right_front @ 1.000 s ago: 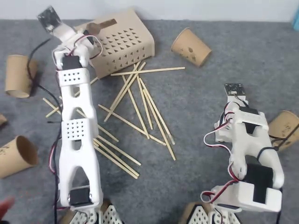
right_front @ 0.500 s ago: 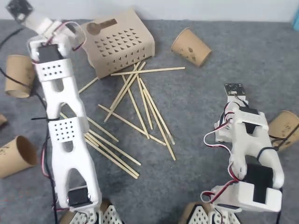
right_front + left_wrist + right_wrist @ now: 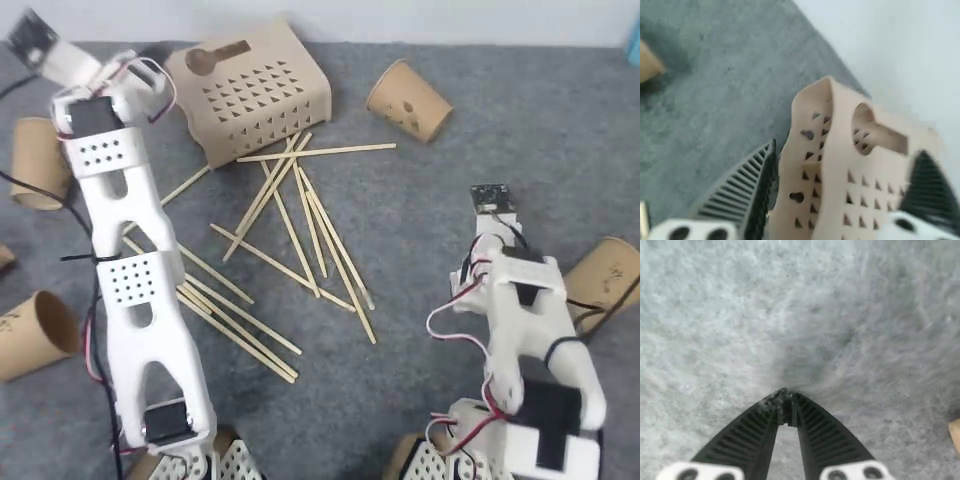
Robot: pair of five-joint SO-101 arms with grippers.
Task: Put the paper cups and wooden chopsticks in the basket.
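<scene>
The left pincer (image 3: 847, 150) is released, its two black ribbed fingers (image 3: 752, 185) spread wide on either side of the end of the beige perforated plastic basket (image 3: 262, 92). I cannot tell whether they touch it. The one basket lies tipped over at the far side of the grey carpet (image 3: 450, 200), with its triangle-holed face and its handle cut-out turned upward.

The right pincer (image 3: 787, 392) is clenched on nothing. Its fingertips meet just above bare carpet at the right of the scene, well apart from the basket.

The thin pale wooden chopsticks (image 3: 300, 250) lie loose on the carpet between the two arms, fanning from just beside the basket's near edge toward the near left. They number at least a dozen, but they cross too much for an exact count.

Five brown paper cups lie outside the basket. There is one cup (image 3: 408, 100) just right of the basket. A second cup (image 3: 40, 160) is at the far left, and a third cup (image 3: 35, 335) is at the near left. The fourth cup (image 3: 605, 272) is at the right edge, beside the right arm, and the fifth is partly in view at the left edge.
</scene>
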